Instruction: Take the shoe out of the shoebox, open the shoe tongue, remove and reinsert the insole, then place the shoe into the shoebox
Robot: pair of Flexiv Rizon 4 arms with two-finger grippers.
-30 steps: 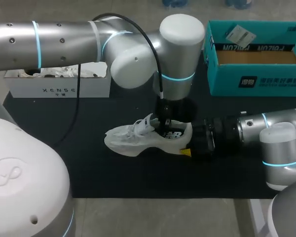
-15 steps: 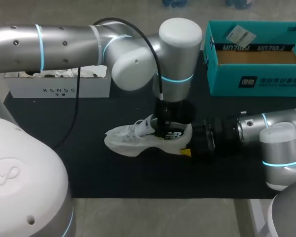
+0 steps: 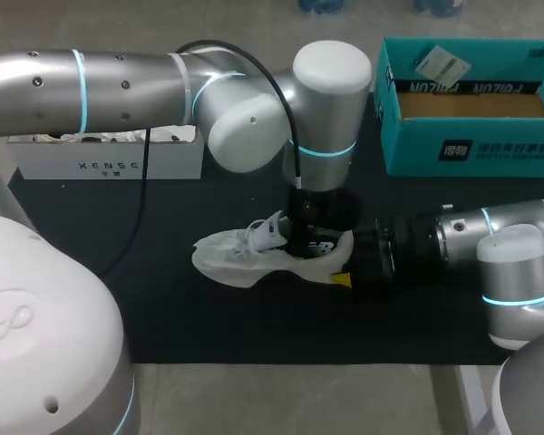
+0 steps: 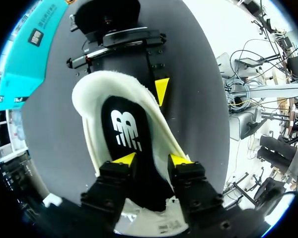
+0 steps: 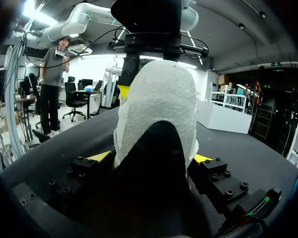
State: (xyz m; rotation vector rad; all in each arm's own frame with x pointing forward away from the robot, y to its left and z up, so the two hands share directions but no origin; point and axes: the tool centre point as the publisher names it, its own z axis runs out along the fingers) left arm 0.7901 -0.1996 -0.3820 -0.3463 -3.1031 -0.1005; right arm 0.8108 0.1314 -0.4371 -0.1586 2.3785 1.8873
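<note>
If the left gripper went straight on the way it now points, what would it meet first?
The black insole inside the shoe: the left gripper points into its opening, with the insole directly ahead. Remaining gap unclear.

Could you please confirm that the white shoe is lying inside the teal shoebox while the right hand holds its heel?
Not quite: the white shoe lies on the black table, outside the teal shoebox, as the head view shows. The right hand does hold its heel.
</note>
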